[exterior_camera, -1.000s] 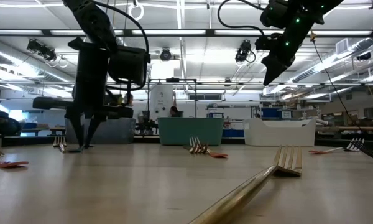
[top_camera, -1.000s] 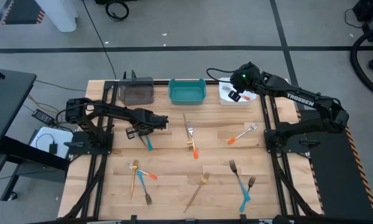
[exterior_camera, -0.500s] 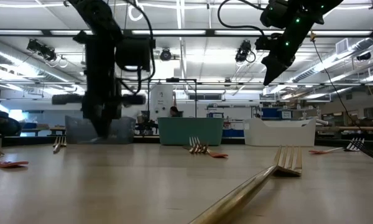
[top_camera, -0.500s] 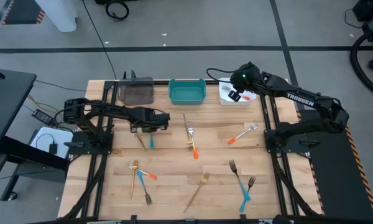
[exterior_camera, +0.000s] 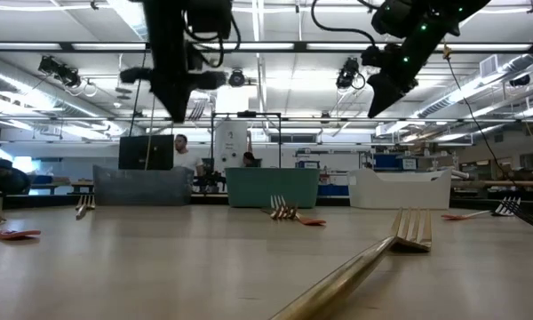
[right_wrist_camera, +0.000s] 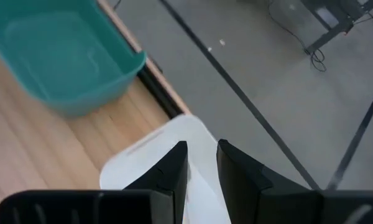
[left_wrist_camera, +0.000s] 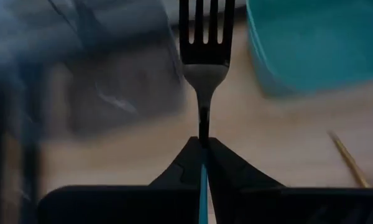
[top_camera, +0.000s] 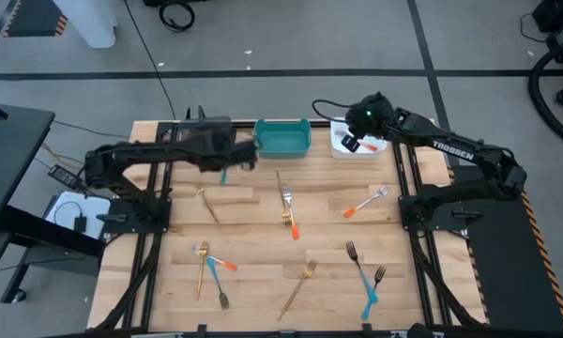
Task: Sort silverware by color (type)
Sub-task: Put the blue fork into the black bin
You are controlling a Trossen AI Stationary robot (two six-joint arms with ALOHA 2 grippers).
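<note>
Three bins sit along the far edge: grey bin (top_camera: 206,141), teal bin (top_camera: 282,137), white bin (top_camera: 349,148). About ten utensils lie scattered on the table (top_camera: 263,239). Left gripper (top_camera: 233,156), between the grey and teal bins, pinches a blue-handled fork (left_wrist_camera: 204,59), tines sticking out forward. Right gripper (top_camera: 359,144) hovers over the white bin, fingers narrowly parted, empty.

Blue fork (left_wrist_camera: 204,43) tines cut off by edge; surroundings blurred.

Workshop interior: grey floor (top_camera: 291,38) with dark seams, ceiling strip lights (exterior_camera: 275,46), a person (exterior_camera: 183,153) beyond the table.
</note>
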